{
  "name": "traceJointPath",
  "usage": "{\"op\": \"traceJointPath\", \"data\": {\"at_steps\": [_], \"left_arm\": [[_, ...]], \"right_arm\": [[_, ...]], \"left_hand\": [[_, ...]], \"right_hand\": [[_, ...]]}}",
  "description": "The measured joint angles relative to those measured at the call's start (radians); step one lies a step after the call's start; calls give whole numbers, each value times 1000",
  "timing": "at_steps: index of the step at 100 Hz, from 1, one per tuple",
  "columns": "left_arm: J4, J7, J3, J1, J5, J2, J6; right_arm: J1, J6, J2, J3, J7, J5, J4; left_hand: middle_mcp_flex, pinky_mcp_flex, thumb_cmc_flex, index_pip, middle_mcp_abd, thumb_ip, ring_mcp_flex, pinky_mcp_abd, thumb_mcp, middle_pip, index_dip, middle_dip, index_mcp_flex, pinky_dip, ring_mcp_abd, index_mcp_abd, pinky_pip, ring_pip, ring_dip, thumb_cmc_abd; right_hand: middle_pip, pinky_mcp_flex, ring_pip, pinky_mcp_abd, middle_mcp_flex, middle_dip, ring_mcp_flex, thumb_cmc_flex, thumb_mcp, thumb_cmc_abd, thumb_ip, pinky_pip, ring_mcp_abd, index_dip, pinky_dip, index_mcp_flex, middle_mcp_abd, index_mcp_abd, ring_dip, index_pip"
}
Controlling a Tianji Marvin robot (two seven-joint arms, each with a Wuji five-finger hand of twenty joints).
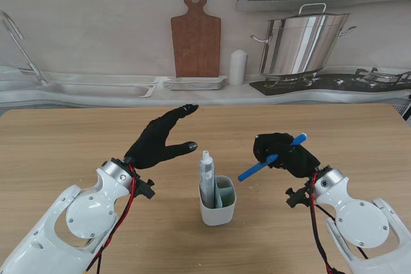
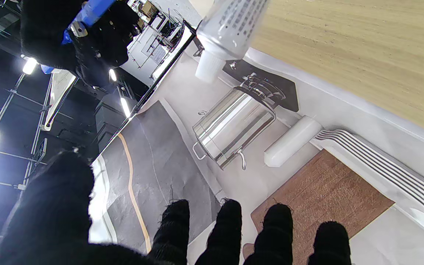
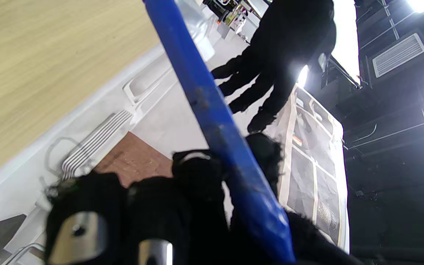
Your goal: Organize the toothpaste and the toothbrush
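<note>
i'm gripping the blue plastic toothbrush (image 1: 270, 158) in my right hand (image 1: 282, 153), slanting toward the white cup (image 1: 218, 208) leftward, nearer me; left hand (image 1: 160, 139) spread, empty.

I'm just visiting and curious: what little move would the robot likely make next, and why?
Probably the right hand carries the blue toothbrush left, over the white cup. The toothpaste already stands in the cup, the brush is off to its right, and the left hand is open.

Stand camera overlooks table (image 1: 64, 139); wrist cameras sit close, facing backdrop; all share cutting board.
</note>
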Motion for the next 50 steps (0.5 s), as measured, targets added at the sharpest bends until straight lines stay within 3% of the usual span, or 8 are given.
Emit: {"op": "traceJointPath", "data": {"at_steps": [50], "left_arm": [[-4,0,-10,14,2,0,2]], "right_arm": [[16,36,6,-62,31,-4,8]], "left_hand": [[0,2,1,-9,0,0,0,0,-1,0,0,0,0,0,0,1,-19,0,0,11]], "right_hand": [[0,0,0,0,0,1,0,0,0,1,-6,2,0,0,-1,0,0,0,2,-1]]}}
